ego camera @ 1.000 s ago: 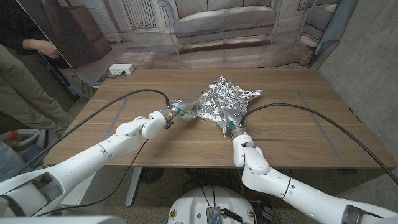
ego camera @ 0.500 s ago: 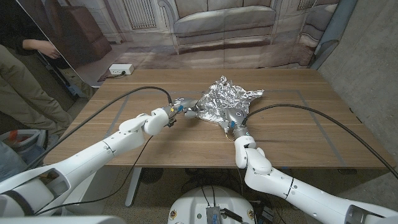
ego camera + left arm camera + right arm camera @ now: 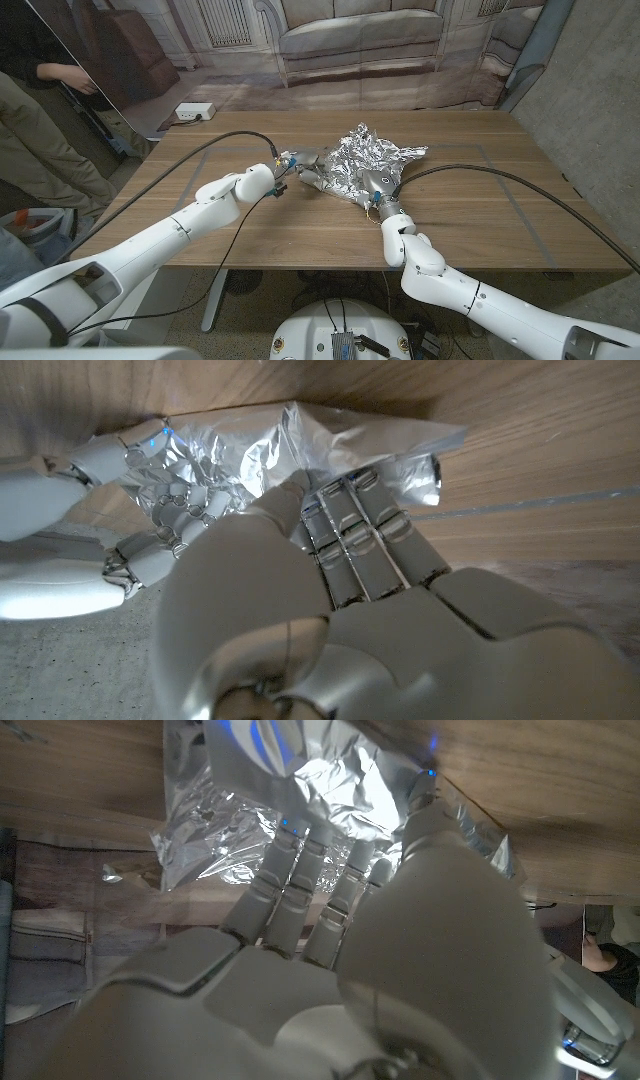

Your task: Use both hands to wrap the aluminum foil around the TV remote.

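The wooden surface (image 3: 250,225) was brown, with straight grain and thin pale lines marked across it. Both white arms reached in from the near corners, a black cable (image 3: 500,185) trailing from each wrist. Near the middle lay the aluminum foil (image 3: 362,160), a crumpled, shiny, creased sheet bunched into a lump; the TV remote could not be made out under it. The left hand (image 3: 300,170) touched the foil's left edge, its fingers (image 3: 350,535) laid on the sheet, but whether it gripped could not be told. The right hand (image 3: 378,185) pressed fingers (image 3: 300,870) against the near side, its grip equally unclear. Farther back a white power strip (image 3: 195,111) sat on the surface, before a printed sofa backdrop (image 3: 360,35). A person (image 3: 40,110) stood at the far left.
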